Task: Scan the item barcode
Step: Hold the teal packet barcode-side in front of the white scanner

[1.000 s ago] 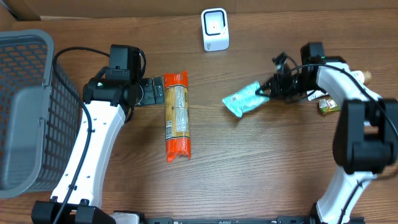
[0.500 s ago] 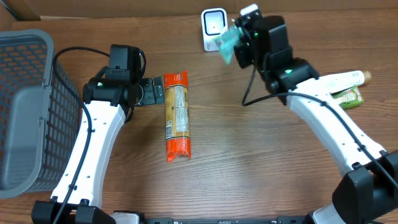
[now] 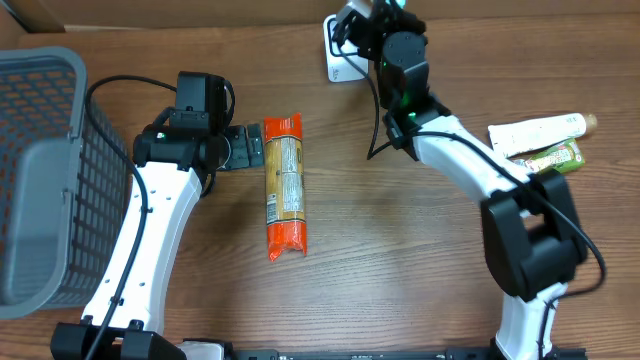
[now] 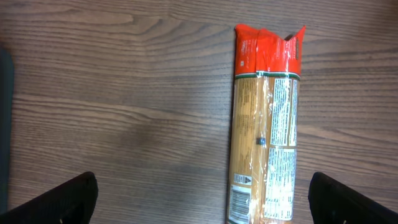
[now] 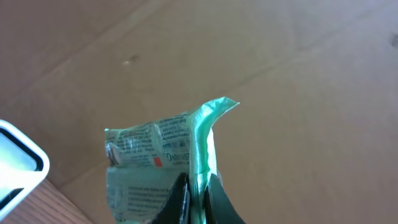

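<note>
Pinching green sachet (image 5: 163,163) by its crimped edge in right claw (image 5: 196,198), shut tight on it, at bottom centre of wrist view. Holding it off the desk (image 3: 400,250) at top centre of overhead, just beside white scanner (image 3: 338,62). Hovering left claw (image 4: 202,202) wide open at left-centre, gripping nothing, pasta pack (image 3: 284,185) lying flat between its fingers. Seeing grey basket (image 3: 40,170) at left edge, white tube (image 3: 535,130) at right edge.
</note>
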`<state>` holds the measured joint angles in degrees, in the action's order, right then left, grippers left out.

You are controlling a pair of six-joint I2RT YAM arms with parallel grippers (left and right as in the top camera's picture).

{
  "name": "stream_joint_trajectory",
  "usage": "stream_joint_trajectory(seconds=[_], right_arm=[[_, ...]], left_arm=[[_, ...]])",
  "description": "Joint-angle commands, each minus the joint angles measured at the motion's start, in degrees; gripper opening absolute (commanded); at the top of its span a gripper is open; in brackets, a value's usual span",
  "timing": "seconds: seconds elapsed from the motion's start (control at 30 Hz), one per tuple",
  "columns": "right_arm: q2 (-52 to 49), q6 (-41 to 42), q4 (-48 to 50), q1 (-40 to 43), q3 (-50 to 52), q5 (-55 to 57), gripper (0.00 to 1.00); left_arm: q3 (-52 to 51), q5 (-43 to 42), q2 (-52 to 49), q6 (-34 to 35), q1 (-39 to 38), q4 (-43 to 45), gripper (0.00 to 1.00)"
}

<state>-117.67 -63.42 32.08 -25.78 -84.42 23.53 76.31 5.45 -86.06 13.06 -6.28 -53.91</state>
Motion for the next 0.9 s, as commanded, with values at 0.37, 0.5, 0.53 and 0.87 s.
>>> stream_joint_trajectory(seconds=[0.37,0.5,0.53,0.87], right_arm=[[-8.57,-22.32,7.1,-0.83,-1.51,-14.05,0.04],[-12.35,-22.12,7.76,-0.59,-4.44,-13.99,0.04],[-13.14,-22.12,7.78,-0.44,-5.16,-13.99,0.04],[-14.14,-22.12,7.78,-0.35,-6.4,-12.68,0.04]], left_arm=[[0.33,0.52,-0.09,-1.29,-0.11,0.17,1.0],[0.33,0.52,-0.09,-1.29,-0.11,0.17,0.99],[0.33,0.52,-0.09,-1.29,-0.11,0.17,0.99],[0.33,0.52,-0.09,-1.29,-0.11,0.17,1.0]])
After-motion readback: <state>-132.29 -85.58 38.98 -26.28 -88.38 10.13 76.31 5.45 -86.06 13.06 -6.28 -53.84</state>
